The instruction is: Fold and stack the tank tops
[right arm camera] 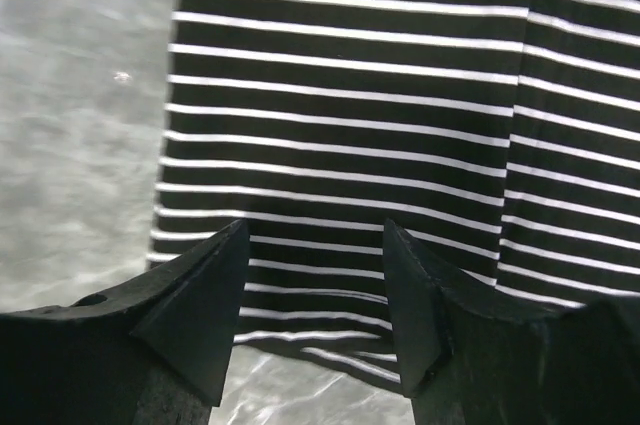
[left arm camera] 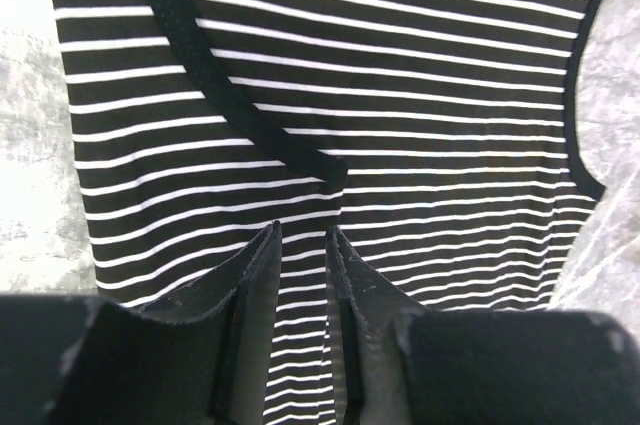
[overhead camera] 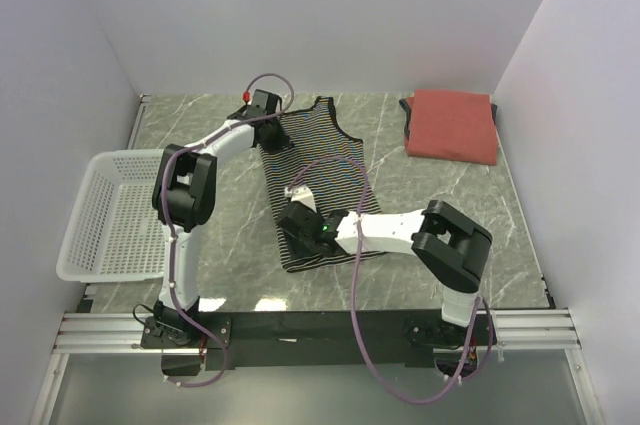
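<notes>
A black-and-white striped tank top [overhead camera: 322, 177] lies lengthwise in the middle of the table, its left side folded over onto the rest, straps toward the back wall. My left gripper [overhead camera: 270, 117] hovers over its far left shoulder. Its fingers stand narrowly apart, so it is open [left arm camera: 305, 230], and the striped cloth [left arm camera: 400, 95] lies flat beneath with nothing pinched. My right gripper [overhead camera: 297, 207] is over the near left hem, part open, above the hem edge [right arm camera: 350, 145]. A rust-red tank top [overhead camera: 452, 125] sits folded at the back right.
A white mesh basket [overhead camera: 105, 215] stands at the table's left edge and overhangs it. Walls close in the table on the left, back and right. Grey marble tabletop [overhead camera: 450, 195] shows between the striped top and the red one.
</notes>
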Available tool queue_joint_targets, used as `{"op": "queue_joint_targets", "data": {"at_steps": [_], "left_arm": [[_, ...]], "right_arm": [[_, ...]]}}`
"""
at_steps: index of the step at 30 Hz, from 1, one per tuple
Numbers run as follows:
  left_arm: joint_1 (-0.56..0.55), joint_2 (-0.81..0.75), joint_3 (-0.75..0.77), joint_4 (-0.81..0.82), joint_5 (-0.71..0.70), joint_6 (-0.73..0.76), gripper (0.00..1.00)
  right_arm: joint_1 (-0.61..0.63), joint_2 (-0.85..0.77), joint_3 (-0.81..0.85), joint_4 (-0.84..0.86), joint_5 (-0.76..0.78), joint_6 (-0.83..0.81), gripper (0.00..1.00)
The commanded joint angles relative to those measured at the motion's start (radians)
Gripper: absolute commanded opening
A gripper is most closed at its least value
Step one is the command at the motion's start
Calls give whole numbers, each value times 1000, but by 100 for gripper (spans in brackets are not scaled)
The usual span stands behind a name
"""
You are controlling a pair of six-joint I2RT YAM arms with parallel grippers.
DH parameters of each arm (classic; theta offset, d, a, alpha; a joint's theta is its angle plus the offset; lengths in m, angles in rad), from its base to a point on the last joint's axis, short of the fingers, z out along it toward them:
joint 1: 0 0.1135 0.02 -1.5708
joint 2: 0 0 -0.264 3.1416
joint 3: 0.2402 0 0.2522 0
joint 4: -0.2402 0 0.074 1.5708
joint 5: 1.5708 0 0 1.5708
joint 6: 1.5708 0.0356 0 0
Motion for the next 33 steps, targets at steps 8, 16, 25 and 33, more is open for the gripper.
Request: {"op": "queue_joint_targets", "data": {"at_steps": [8,16,25,33], "left_arm": [[-10,-6,-78,-1,-57,12,29],[2,-68,-125,-27,-50,73,31],[13,-193,-144,20,13,83,42],[11,-305,-56,16,28,90,52]], "right_arm": [[113,125,79,10,-41,30,62],[182,174,199,64,-144,96,61],[144,-28,138,115,-123,101,65],[-25,-306,31,96,-139,76,69]]}}
